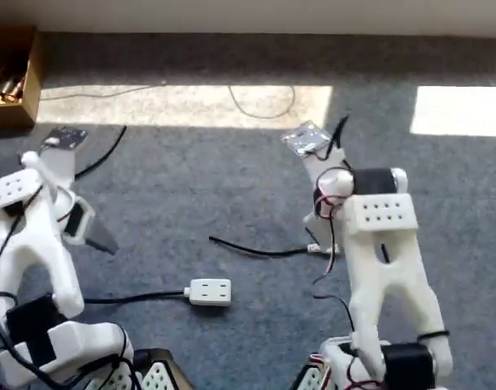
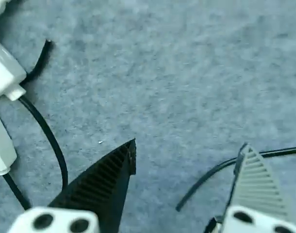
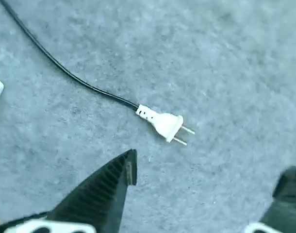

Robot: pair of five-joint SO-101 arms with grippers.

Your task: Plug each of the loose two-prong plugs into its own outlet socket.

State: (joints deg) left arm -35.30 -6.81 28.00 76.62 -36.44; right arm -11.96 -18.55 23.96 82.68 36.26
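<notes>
from my station i read this as the approach to the first pickup. the white two-prong plug (image 3: 162, 124) lies flat on the grey carpet (image 1: 191, 179). its thin black cord (image 3: 65, 72) trails away behind it and its metal prongs point toward open carpet, so the body is free to be pinched from either side. the right gripper (image 3: 208, 162) hangs above it with jaws spread wide and nothing between them, which i take to be the stance for dropping over the plug body rather than the cord. the white rectangular outlet block (image 1: 209, 291) sits apart from the plug, between the two arms, with its own black lead running off toward the left arm's base. as far as i can see, none of its sockets is filled. the left gripper (image 2: 188, 145) is wide open and empty over bare carpet, off to the left of the block. two white moulded pieces (image 2: 5, 73) with black leads sit at the edge of the left wrist view; i cannot tell what they are.
</notes>
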